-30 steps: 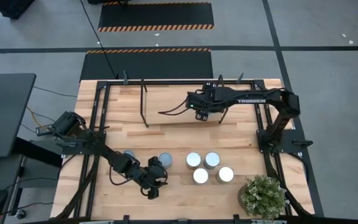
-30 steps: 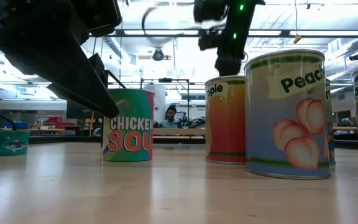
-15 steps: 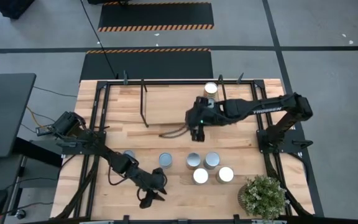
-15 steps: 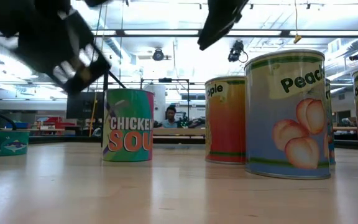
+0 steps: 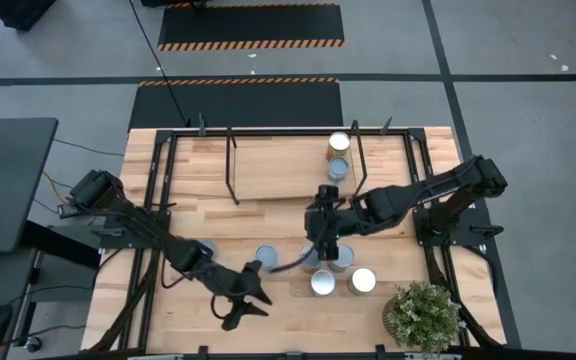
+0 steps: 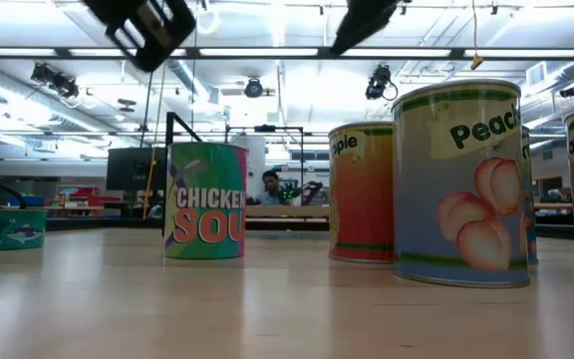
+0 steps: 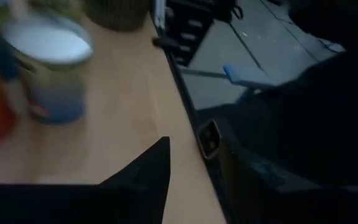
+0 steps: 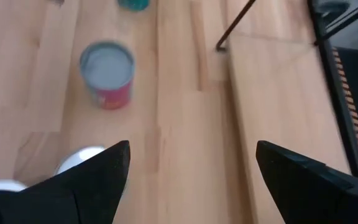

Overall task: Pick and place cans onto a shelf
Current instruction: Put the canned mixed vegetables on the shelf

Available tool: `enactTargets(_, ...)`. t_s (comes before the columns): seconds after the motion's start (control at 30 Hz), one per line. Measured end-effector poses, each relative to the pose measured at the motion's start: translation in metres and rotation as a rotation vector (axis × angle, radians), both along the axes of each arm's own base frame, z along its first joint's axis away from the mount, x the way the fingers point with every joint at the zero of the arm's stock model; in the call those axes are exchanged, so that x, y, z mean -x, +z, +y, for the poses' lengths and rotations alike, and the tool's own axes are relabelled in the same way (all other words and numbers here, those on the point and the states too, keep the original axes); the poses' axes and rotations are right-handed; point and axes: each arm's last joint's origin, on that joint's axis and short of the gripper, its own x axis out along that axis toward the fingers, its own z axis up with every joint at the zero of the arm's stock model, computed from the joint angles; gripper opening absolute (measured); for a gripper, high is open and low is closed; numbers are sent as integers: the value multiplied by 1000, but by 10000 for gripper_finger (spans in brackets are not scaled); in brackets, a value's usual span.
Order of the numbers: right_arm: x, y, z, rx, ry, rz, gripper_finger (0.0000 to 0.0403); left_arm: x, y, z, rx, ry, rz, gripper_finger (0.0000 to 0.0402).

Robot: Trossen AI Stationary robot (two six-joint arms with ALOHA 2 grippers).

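Note:
The shelf (image 5: 278, 168), a light board in a black rod frame, stands at the table's far middle. Two cans (image 5: 339, 142) (image 5: 339, 167) stand on its right end. Several more cans stand on the table near the front: a flat tuna tin (image 5: 206, 250), a chicken soup can (image 5: 266, 258) (image 6: 205, 199), and a cluster (image 5: 363, 281) with peach (image 6: 461, 179) and apple (image 6: 362, 189) labels. My right gripper (image 5: 320, 242) (image 8: 188, 180) hovers open above the cluster's left side and touches nothing. My left gripper (image 5: 246, 295) is partly open and empty near the front edge, just in front of the soup can.
A bushy green potted plant (image 5: 423, 315) stands at the front right corner. Black frame rails (image 5: 153, 200) run along the table's left and right sides. The table's near edge (image 7: 185, 93) lies close to my left gripper. Bare tabletop (image 5: 268, 215) lies between shelf and cans.
My right gripper has gone from over the shelf toward the table's near edge and now hangs above the can cluster; two cans show on the shelf where the arm was. My left gripper has risen and drawn back from the soup can toward the near edge.

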Motion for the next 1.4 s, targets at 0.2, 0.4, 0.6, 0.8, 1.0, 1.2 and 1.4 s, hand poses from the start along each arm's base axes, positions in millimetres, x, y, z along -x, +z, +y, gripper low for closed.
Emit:
enactTargets(0.2, 7, -24, 15, 3, 13, 15, 356, 12, 16, 9, -122, 136, -33, 144)
enactTargets(0.4, 12, -45, 34, -19, 62, -21, 356, 24, 22, 14, -250, 277, -43, 144)
enactTargets(0.6, 17, -46, 48, -49, 79, -40, 356, 31, 33, 16, -366, 334, -4, 144)
enactTargets(0.8, 24, -46, 62, -75, 92, -43, 356, 34, 37, 23, -537, 340, 91, 152)
enactTargets(1.0, 32, -47, 73, -26, 88, -52, 356, 37, 28, 34, -486, 357, 241, 220)
enactTargets(1.2, 36, -46, 74, -4, 79, -44, 356, 38, 23, 36, -446, 356, 314, 290)
enactTargets(1.4, 37, -49, 70, -36, 82, 12, 356, 36, 20, 35, -425, 375, 327, 295)
